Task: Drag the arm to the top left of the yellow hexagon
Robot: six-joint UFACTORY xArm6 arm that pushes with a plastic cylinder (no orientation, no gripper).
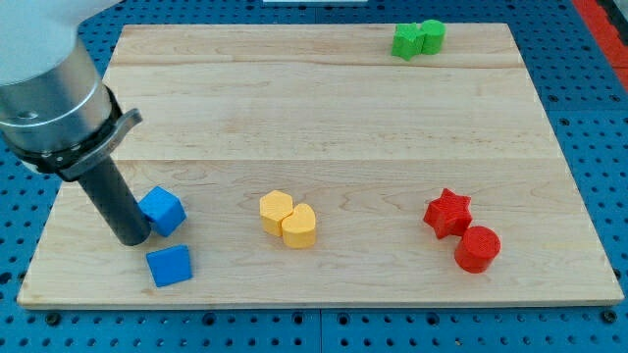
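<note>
The yellow hexagon point(276, 210) lies at the board's lower middle, touching a second yellow block point(299, 226) at its lower right. My tip point(133, 239) is at the lower left of the board, well to the left of the yellow hexagon. It sits right against the left side of a blue cube point(162, 210). A second blue block point(170, 265) lies just below and right of the tip.
Two green blocks point(417, 39) sit together at the board's top right. A red star point(447, 213) and a red cylinder point(477, 248) lie at the lower right. The wooden board point(324, 108) rests on a blue pegboard.
</note>
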